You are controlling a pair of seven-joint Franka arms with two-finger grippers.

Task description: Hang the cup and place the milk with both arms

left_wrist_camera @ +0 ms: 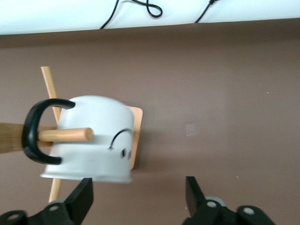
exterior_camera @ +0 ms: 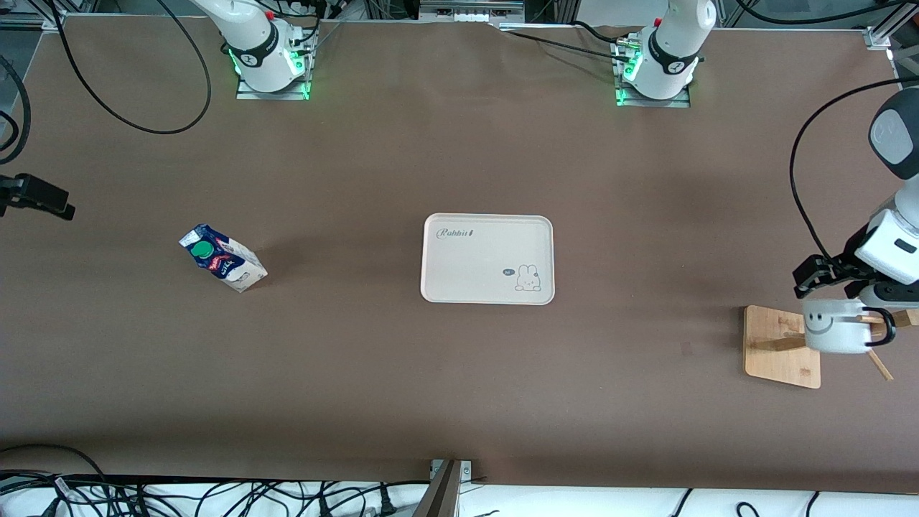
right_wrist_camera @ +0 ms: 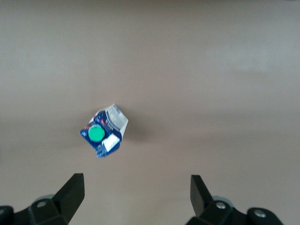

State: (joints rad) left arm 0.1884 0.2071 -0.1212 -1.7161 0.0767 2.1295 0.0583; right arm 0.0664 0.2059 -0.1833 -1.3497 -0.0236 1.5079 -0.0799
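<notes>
**Cup looks hung; milk untouched**

Cup half: the small white enamel-style mug with smiley face and black loop handle [exterior_camera: 835, 327] hangs on the light wooden peg rack with flat square base [exterior_camera: 782, 347], at the left arm's end of the table. In the left wrist view a wooden peg [left_wrist_camera: 65, 135] runs through the handle loop and the mug [left_wrist_camera: 91, 138] hangs tilted from it. The left gripper [exterior_camera: 826, 276] sits just above the mug, fingers spread, nothing between them; I can't tell for certain that they're clear of the rim in the front view, but the wrist view shows a gap. I'd call this step done, retreat pending.

Milk half: not started. The dark blue gable-top carton with green screw cap [exterior_camera: 222, 257] stands on the brown table, toward the right arm's end, well apart from the cream rectangular tray with rabbit print [exterior_camera: 488, 259] at table centre. The tray holds nothing. It's the likely drop spot, my guess.

The right gripper [right_wrist_camera: 136, 199] is high above the table, off to the side of the carton [right_wrist_camera: 104, 130], fingers spread wide, no contact. Remaining: descend, grasp, carry, release.
</notes>
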